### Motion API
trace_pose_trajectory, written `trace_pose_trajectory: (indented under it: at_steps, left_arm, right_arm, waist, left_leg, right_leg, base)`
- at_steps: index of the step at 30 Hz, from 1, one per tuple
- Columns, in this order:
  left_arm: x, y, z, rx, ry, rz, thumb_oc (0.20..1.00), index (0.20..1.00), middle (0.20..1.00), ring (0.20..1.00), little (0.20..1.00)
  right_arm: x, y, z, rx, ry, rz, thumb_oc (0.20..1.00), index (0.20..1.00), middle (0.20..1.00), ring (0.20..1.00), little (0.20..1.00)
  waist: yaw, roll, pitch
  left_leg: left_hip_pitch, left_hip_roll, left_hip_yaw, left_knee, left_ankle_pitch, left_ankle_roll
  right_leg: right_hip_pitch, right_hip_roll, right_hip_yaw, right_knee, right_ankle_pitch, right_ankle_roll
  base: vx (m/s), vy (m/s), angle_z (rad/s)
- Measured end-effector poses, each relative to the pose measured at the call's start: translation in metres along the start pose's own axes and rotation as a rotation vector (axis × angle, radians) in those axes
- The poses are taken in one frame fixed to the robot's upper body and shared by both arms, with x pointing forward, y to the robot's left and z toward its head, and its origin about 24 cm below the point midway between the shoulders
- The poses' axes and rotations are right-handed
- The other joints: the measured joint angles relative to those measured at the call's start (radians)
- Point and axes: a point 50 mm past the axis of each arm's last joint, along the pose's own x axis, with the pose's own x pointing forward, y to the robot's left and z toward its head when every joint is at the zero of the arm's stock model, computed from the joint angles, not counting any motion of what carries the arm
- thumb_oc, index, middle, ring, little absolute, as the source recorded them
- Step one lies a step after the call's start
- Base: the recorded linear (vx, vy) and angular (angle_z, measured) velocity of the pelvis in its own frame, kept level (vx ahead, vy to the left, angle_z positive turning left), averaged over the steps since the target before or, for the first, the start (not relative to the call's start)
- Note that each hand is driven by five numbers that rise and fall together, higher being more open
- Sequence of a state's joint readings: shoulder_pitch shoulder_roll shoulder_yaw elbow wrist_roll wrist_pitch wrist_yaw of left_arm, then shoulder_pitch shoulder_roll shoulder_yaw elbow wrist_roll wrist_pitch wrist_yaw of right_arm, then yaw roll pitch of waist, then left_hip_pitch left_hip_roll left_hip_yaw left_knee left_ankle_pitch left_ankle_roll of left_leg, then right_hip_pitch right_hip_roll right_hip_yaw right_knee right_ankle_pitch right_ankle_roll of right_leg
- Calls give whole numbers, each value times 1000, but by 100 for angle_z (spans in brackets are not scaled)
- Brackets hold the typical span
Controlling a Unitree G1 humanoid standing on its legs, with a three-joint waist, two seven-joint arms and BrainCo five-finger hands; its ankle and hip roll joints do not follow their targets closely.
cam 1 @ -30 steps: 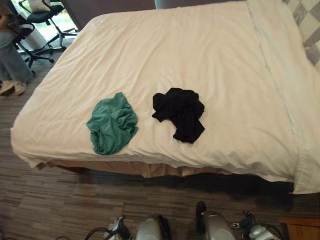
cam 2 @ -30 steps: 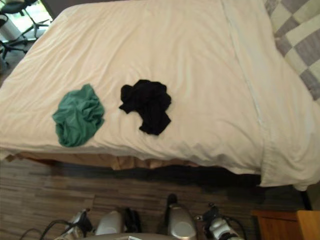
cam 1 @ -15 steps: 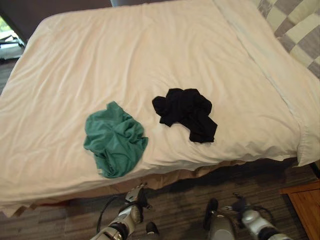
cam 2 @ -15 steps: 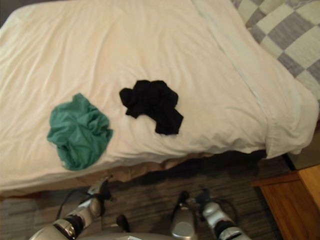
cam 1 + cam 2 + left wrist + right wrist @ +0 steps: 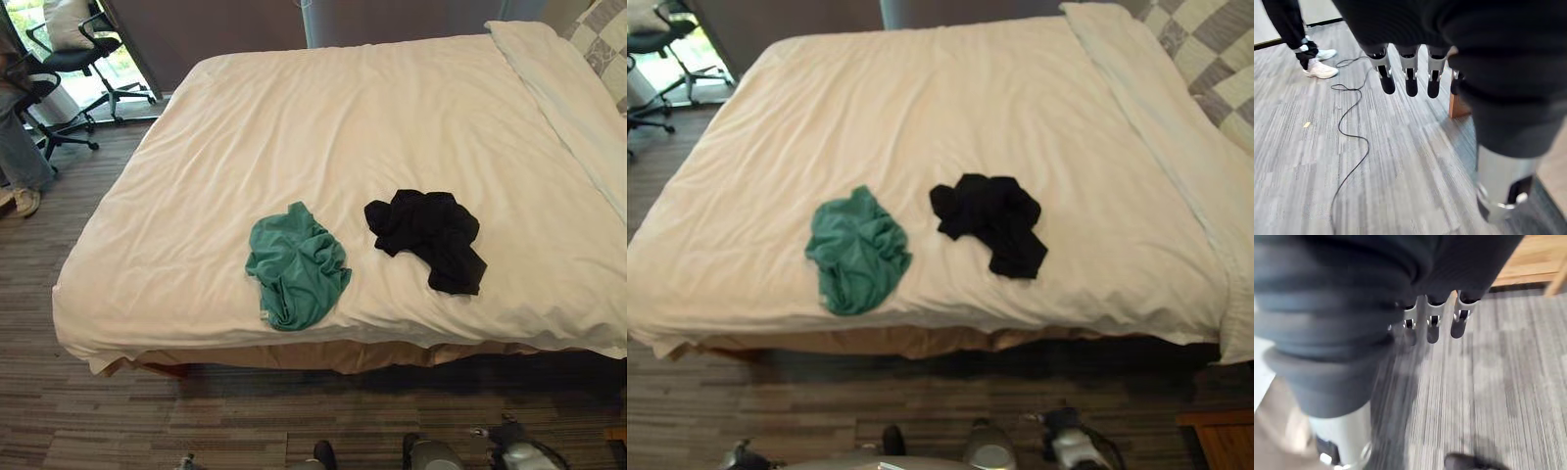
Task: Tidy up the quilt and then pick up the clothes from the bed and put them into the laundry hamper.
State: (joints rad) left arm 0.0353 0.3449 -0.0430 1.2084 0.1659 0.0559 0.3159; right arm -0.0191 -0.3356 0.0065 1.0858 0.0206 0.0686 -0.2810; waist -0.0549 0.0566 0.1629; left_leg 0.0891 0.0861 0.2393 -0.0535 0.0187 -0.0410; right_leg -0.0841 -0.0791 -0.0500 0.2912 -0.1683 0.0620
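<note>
A cream quilt (image 5: 323,127) lies spread and mostly smooth over the bed. A crumpled green garment (image 5: 296,266) rests on it near the front edge. A bunched black garment (image 5: 429,235) lies just to its right, apart from it. My left hand (image 5: 1408,73) hangs beside me over the grey floor, fingers straight and empty. Down at my other side, my right hand (image 5: 1432,323) is also open and holds nothing. Both hands are well short of the bed.
A chequered pillow (image 5: 1205,49) lies at the head of the bed on the right. Office chairs (image 5: 73,39) and a standing person (image 5: 15,147) are at the far left. A wooden cabinet (image 5: 1220,441) stands at my lower right. Another person's legs (image 5: 1300,39) stand behind me.
The camera has swung, so the whole bed has shifted in view; the clothes lie where they were on the quilt. My arms now appear lower in the eye views.
</note>
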Motion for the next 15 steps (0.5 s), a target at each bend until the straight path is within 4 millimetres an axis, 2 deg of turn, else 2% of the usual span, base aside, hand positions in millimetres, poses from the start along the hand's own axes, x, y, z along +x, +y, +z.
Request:
trace_pose_trajectory:
  at_steps: [1, 2, 4, 5, 6, 7, 9, 10, 11, 14, 15]
  left_arm:
    - [2, 9, 3, -12, -18, 38, 1000, 1000, 1000, 1000, 1000]
    - [-1, 35, 21, 41, -168, 148, 1000, 1000, 1000, 1000, 1000]
    - [-8, 63, 41, 160, -346, 278, 1000, 1000, 1000, 1000, 1000]
    - [-19, 96, 68, 200, -495, 406, 1000, 1000, 1000, 1000, 1000]
    - [-39, 133, 95, 233, -657, 554, 1000, 1000, 1000, 1000, 1000]
    - [-45, 150, 102, 230, -693, 626, 1000, 1000, 1000, 1000, 1000]
    - [-68, 179, 131, 162, -827, 762, 1000, 1000, 1000, 1000, 1000]
    - [-75, 184, 135, 128, -856, 799, 1000, 1000, 1000, 1000, 1000]
    - [-87, 189, 150, 64, -928, 849, 1000, 1000, 1000, 1000, 1000]
    - [-95, 181, 167, 0, -1006, 830, 1000, 1000, 1000, 1000, 1000]
    - [-95, 170, 174, -56, -1020, 790, 1000, 1000, 1000, 1000, 1000]
  right_arm:
    - [1, -10, 1, 22, -8, -39, 1000, 1000, 1000, 1000, 1000]
    - [-7, -36, 17, 108, -146, -135, 1000, 1000, 1000, 1000, 1000]
    - [-17, -59, 35, 37, -310, -245, 1000, 1000, 1000, 1000, 1000]
    - [-29, -88, 55, -69, -442, -363, 1000, 1000, 1000, 1000, 1000]
    - [-49, -121, 78, -176, -606, -504, 1000, 1000, 1000, 1000, 1000]
    - [-54, -132, 88, -214, -656, -561, 1000, 1000, 1000, 1000, 1000]
    - [-65, -147, 111, -307, -751, -661, 1000, 1000, 1000, 1000, 1000]
    - [-70, -148, 117, -343, -789, -684, 1000, 1000, 1000, 1000, 1000]
    - [-73, -147, 129, -384, -837, -725, 1000, 1000, 1000, 1000, 1000]
    - [-78, -140, 149, -396, -907, -741, 1000, 1000, 1000, 1000, 1000]
    - [-79, -135, 157, -406, -929, -740, 1000, 1000, 1000, 1000, 1000]
  waist:
    - [-4, -1, -6]
    - [-18, 0, -11]
    - [-23, 2, -12]
    - [-28, 7, -16]
    - [-28, 13, -22]
    - [-31, 12, -24]
    - [-43, 13, -35]
    - [-46, 13, -34]
    - [-48, 13, -35]
    - [-50, 20, -37]
    - [-50, 23, -37]
  left_leg:
    - [2, 0, 1, 0, 0, 0]
    - [4, 0, 7, -5, 0, 0]
    - [4, 0, 9, -8, 2, 2]
    - [9, -2, 15, -12, 3, 3]
    - [13, -6, 20, -15, 4, 5]
    - [18, -5, 23, -17, 4, 5]
    - [23, -4, 20, -19, 4, 5]
    - [22, -4, 20, -19, 4, 5]
    - [22, -4, 20, -18, 4, 5]
    - [11, -5, 22, -18, 4, 6]
    - [6, -5, 22, -18, 5, 7]
  right_leg:
    - [1, 0, 1, -1, 0, 0]
    - [-1, 0, 2, -4, -3, 5]
    - [0, 0, 1, -6, -2, 8]
    - [0, -2, 5, -7, -1, 11]
    - [1, -5, 4, -5, 1, 14]
    - [4, -6, 7, -6, 1, 15]
    - [19, -7, -1, -18, 4, 18]
    - [16, -7, -1, -16, 4, 18]
    - [15, -7, -1, -17, 4, 18]
    - [0, -7, 1, -16, 6, 19]
    - [-3, -7, 1, -18, 10, 14]
  base:
    - [70, 47, -6]
    - [31, 27, -4]
    - [0, 32, -7]
    - [-3, 34, -13]
    - [4, 13, -13]
    - [36, 14, -8]
    - [18, -10, 2]
    - [-18, -20, 4]
    - [0, 0, 0]
    - [-2, -3, -1]
    - [0, 0, 0]
